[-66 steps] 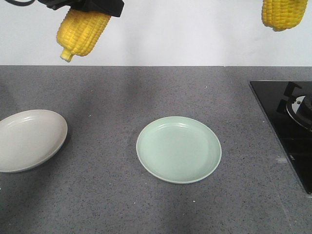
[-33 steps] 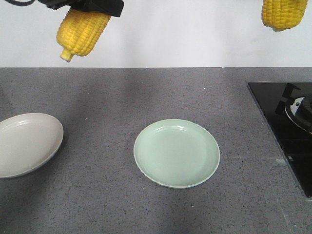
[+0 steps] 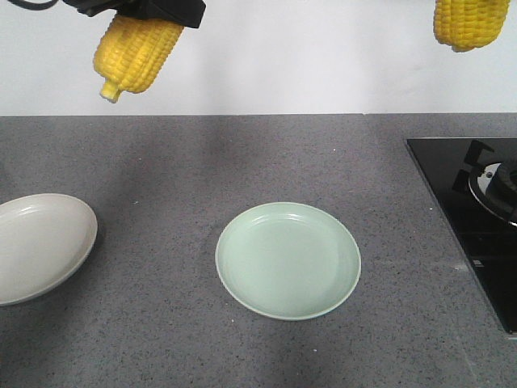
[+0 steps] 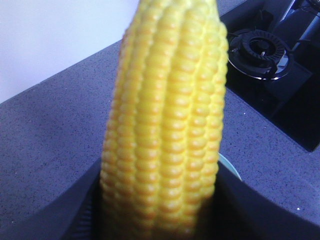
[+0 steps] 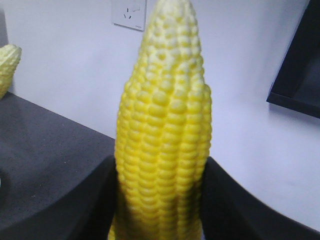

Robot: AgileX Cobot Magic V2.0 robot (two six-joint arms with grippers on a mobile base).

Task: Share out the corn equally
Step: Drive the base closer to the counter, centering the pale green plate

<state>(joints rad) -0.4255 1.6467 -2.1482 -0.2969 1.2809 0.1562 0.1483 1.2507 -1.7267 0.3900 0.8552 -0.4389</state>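
Two cobs of corn hang high above the counter. In the front view, my left gripper (image 3: 149, 12) is shut on one cob of corn (image 3: 136, 55) at the top left, its stub end pointing down. The left wrist view shows that cob (image 4: 167, 125) pinched between the black fingers (image 4: 250, 205). A second cob (image 3: 468, 23) hangs at the top right; the right wrist view shows it (image 5: 162, 135) clamped in my right gripper (image 5: 160, 215), tip up. A pale green plate (image 3: 288, 260) lies bare mid-counter, with a beige plate (image 3: 36, 246) at the left edge.
A black glass hob (image 3: 472, 226) with a burner (image 4: 262, 47) fills the counter's right side. A white wall runs behind the counter and carries a socket (image 5: 130, 12). The left arm's cob (image 5: 7, 65) shows at the right wrist view's left edge.
Both plates and the hob have slid leftward and a little lower in the front view, and the counter's back edge sits lower. Both cobs and grippers keep their places in the frame.
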